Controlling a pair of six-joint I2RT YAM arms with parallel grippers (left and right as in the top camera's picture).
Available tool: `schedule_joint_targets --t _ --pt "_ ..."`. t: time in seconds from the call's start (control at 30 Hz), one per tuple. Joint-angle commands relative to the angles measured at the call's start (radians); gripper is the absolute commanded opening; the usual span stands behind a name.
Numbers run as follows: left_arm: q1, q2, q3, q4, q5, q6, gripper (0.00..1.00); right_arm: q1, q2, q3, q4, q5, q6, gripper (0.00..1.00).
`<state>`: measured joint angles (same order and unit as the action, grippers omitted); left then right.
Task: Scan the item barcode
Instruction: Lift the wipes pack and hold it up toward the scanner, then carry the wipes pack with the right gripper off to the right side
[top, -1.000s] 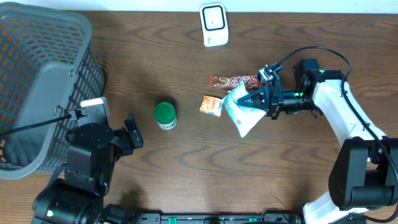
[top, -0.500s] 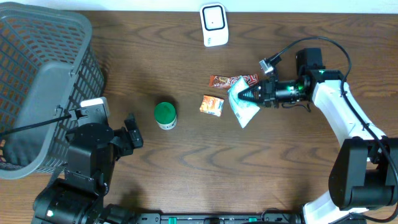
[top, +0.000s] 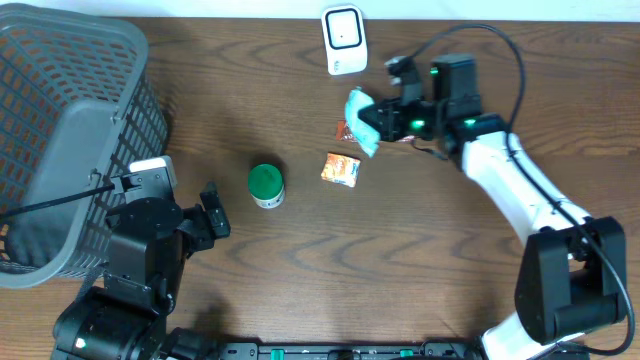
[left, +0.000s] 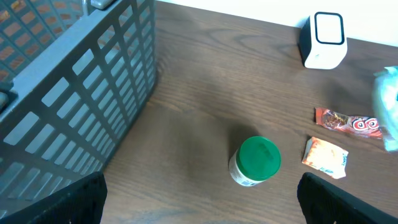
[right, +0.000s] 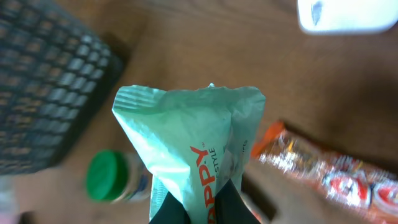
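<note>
Bearing matters most: the white scanner (top: 343, 40) stands at the far edge of the tabletop (top: 400, 260), and in the overhead view it lies just up and to the left of the mint-green pouch (top: 362, 120). The pouch hangs in the air, clamped at one end by the right hand (top: 385, 118), whose 2 fingers are pressed tight together on the film. Its long axis runs diagonally, free end tilted toward the scanner, near it but not touching. The right wrist view shows a printed face with red lettering; no barcode can be made out there, so which side must face the scanner window is unclear, and a turn of the wrist is likely needed. The right arm is plainly the nearer one. The left hand (top: 212, 212) hangs high by the basket (top: 130, 100), spread fully wide and holding nothing, well apart from the scanner. Below the pouch lie a red wrapper (left: 348, 123) and an orange packet (top: 341, 169), with a green-lidded jar (top: 265, 185) further left; the wood between pouch and scanner looks bare.
</note>
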<state>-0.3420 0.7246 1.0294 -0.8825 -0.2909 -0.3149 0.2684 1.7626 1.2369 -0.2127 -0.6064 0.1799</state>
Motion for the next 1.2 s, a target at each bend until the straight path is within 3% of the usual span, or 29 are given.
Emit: schedule_joint_targets --t 0.0,0.3,0.8,1.07,1.17 --pt "0.005 -0.001 0.015 0.000 -0.010 -0.004 0.98 0.072 0.003 0.013 0.069 0.323 -0.095 0.01" --pt "0.005 -0.001 0.015 0.000 -0.010 -0.004 0.98 0.092 0.116 0.097 0.263 0.452 -0.206 0.01" --pt "0.005 -0.001 0.015 0.000 -0.010 -0.004 0.98 0.095 0.671 0.818 0.220 0.531 -0.449 0.01" --pt "0.005 -0.001 0.015 0.000 -0.010 -0.004 0.98 0.124 0.783 0.882 0.228 0.669 -0.740 0.01" --pt "0.005 -0.001 0.015 0.000 -0.010 -0.004 0.98 0.127 0.785 0.882 0.244 0.669 -0.734 0.01"
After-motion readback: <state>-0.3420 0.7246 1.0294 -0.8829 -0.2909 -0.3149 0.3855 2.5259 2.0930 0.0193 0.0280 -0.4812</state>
